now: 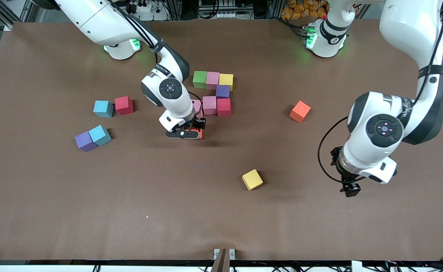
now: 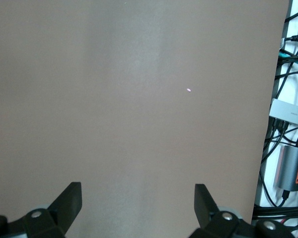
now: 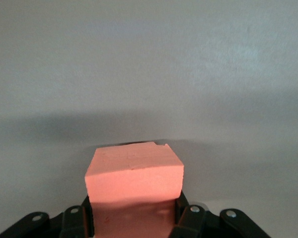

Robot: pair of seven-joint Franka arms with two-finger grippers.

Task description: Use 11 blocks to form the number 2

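Orange cube [image 3: 134,178] in right gripper [image 3: 134,218] — arm lettering apparently unreadable.

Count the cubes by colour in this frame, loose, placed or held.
Pink: 3
Red: 2
Orange: 2
Yellow: 2
Purple: 2
Light blue: 2
Green: 1
Total: 14

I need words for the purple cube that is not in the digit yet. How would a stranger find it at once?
Start at the right arm's end of the brown table, where four cubes lie apart from the half-built digit. The purple cube is the one nearest the front camera, touching a light blue cube. The other purple cube sits inside the digit.
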